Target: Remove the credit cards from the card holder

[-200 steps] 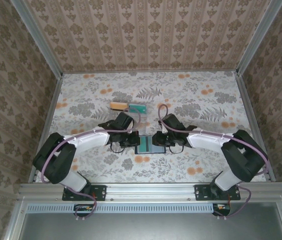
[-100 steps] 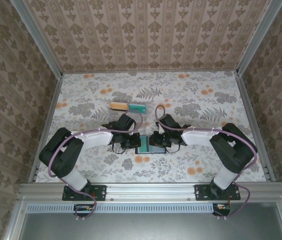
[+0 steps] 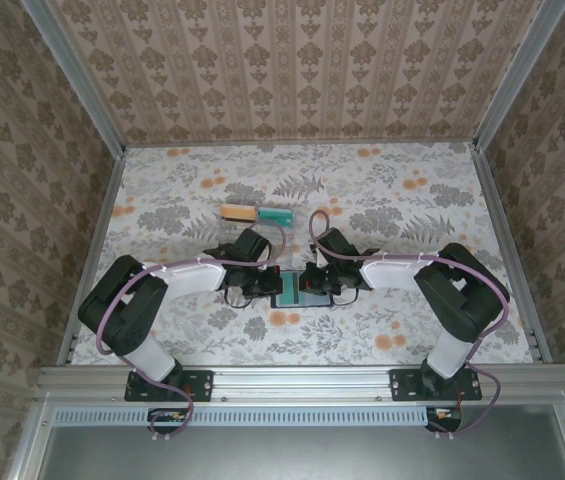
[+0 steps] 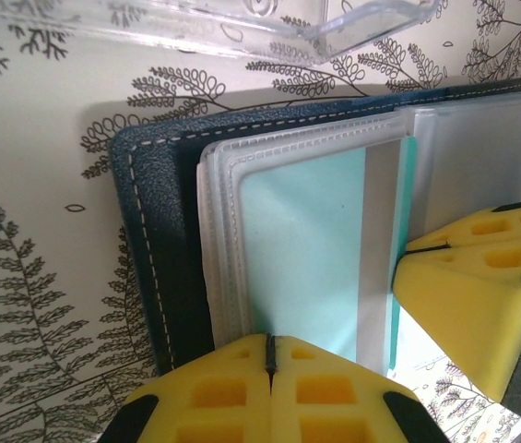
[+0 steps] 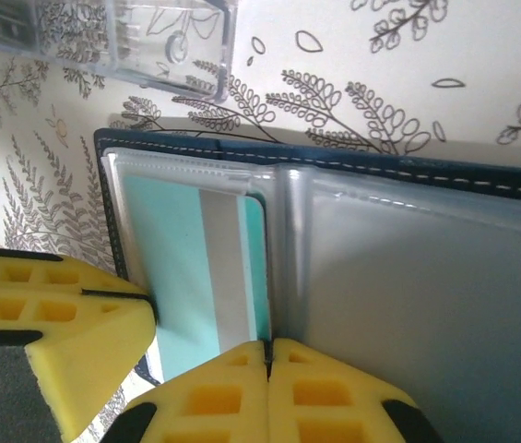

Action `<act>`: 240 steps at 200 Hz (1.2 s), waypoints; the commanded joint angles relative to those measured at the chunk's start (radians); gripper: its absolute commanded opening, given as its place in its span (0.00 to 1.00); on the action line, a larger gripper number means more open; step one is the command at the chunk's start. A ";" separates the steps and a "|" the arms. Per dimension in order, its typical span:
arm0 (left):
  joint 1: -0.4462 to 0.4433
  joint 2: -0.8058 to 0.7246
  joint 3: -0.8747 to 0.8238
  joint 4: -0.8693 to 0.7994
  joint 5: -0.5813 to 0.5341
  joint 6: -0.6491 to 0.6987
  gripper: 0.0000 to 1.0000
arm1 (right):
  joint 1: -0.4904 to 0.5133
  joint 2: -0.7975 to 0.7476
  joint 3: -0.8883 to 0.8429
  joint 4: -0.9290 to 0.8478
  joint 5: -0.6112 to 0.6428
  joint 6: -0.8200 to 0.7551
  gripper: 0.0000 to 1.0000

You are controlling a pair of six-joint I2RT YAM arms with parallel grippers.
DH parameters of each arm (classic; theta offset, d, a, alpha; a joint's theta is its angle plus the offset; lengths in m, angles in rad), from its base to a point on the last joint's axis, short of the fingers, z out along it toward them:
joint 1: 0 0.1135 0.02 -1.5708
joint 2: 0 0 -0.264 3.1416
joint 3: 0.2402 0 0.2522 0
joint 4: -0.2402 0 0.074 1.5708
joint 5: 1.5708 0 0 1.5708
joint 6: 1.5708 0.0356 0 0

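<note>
Teal card (image 4: pixel 306 249) in holder (image 4: pixel 154 231), right gripper (image 3: pixel 313 283) edged leftward

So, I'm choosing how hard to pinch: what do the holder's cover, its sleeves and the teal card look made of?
Cover: dark blue leather or imitation, judging by its pebbled grain and white stitching. Sleeves: soft frosted-clear plastic, glossy and slightly wrinkled. Teal card: probably rigid plastic, flat and smooth, with a grey stripe.

Left gripper (image 3: pixel 265 285) and right gripper (image 3: pixel 312 283) face each other, nearly touching, jaws pressed shut
</note>
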 commanded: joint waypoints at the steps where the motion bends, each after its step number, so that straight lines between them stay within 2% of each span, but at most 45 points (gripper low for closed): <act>1: -0.001 0.006 -0.024 -0.032 -0.016 -0.001 0.00 | 0.006 -0.012 0.012 -0.010 -0.005 0.001 0.00; 58: 0.018 -0.024 -0.034 -0.052 -0.025 0.014 0.00 | -0.017 -0.094 -0.033 -0.046 0.019 -0.016 0.00; 119: 0.017 -0.028 -0.036 -0.048 -0.021 0.011 0.00 | -0.017 -0.077 -0.039 -0.025 0.009 -0.011 0.00; 127: 0.016 -0.024 -0.037 -0.045 -0.018 0.011 0.00 | -0.017 -0.072 -0.039 -0.020 0.008 -0.008 0.08; 158: 0.010 -0.005 -0.041 -0.026 -0.009 0.004 0.00 | -0.017 -0.041 -0.038 0.027 -0.015 0.014 0.19; 193: 0.004 0.008 -0.043 -0.015 0.000 0.000 0.00 | -0.017 -0.005 -0.036 0.051 -0.023 0.027 0.21; 206: 0.002 0.006 -0.041 -0.015 0.000 -0.003 0.00 | -0.017 0.000 -0.037 0.052 -0.025 0.027 0.19; 226: 0.002 0.004 -0.038 -0.019 -0.002 0.000 0.00 | -0.018 -0.001 -0.037 0.048 -0.020 0.028 0.00; 240: 0.004 0.001 -0.036 -0.029 -0.007 0.003 0.00 | -0.022 -0.014 -0.043 0.034 -0.006 0.024 0.00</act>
